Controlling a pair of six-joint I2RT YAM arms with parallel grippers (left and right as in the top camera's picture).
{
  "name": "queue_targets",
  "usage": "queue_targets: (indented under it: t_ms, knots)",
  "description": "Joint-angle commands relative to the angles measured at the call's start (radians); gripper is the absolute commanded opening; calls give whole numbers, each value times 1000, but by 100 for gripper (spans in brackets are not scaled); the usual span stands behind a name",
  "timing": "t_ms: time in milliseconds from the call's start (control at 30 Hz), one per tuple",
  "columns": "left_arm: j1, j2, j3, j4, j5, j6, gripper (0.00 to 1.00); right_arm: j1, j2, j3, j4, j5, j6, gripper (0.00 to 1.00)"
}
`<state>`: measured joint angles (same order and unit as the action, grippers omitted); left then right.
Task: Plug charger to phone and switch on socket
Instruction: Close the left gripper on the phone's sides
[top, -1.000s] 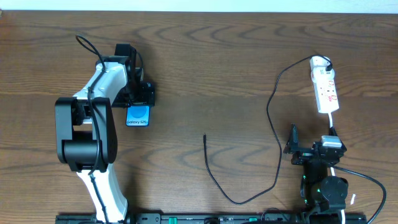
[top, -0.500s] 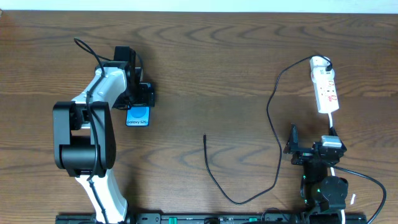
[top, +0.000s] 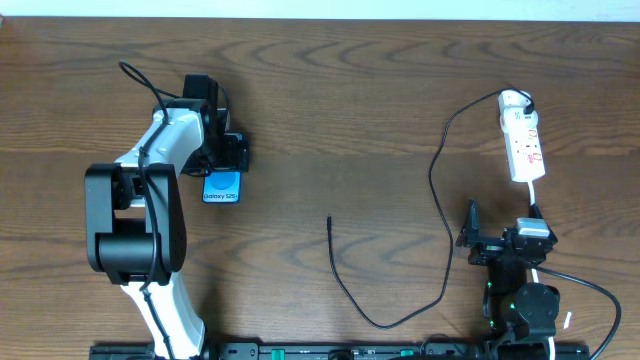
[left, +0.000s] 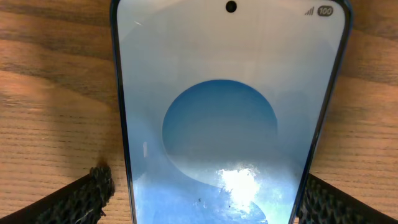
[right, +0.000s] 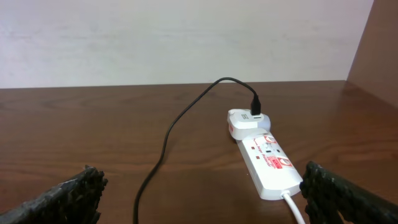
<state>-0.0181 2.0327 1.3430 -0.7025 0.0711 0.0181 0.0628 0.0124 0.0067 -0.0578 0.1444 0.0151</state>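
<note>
Two pincers, both wide open. You see the left gripper straddling the phone, which lies flat between its jaws; the right gripper faces the socket, apart. The charger tip lies well clear of both.

The phone lay flat at left of centre, its blue screen lit and facing up. The white socket lay at upper right with the black charger plugged into its far end. The charger's free tip lay loose at mid-frame.
</note>
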Motion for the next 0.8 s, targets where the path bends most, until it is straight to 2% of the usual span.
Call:
queue_targets:
  t_ms: [0, 767]
  knots:
    - [1, 64, -51, 1, 26, -16, 95, -3, -8, -1, -4, 6, 11, 99]
    - [1, 64, -63, 9, 26, -16, 95, -3, -8, -1, -4, 6, 11, 99]
